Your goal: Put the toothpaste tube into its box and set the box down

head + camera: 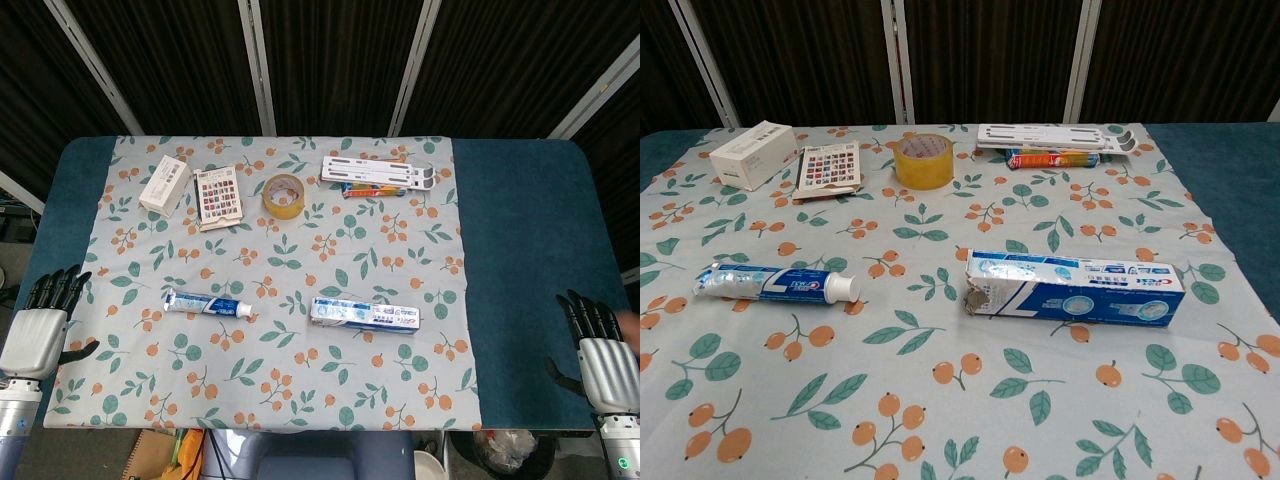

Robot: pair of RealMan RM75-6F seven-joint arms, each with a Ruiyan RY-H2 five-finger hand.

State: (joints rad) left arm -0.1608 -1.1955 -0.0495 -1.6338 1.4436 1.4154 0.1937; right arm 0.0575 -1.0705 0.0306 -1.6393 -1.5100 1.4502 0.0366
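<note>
Toothpaste tube (208,303) lies left of its box (364,313) — apart, cap toward the torn flap. Left hand (40,325) and right hand (600,355) rest empty, fingers spread. Grip mid-tube — lead cap-first.

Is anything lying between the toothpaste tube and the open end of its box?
Nothing visible. The toothpaste tube and the box lie in a row, with only bare flowered cloth between the tube's cap and the box's open left end. Tape roll sits farther back.
</note>
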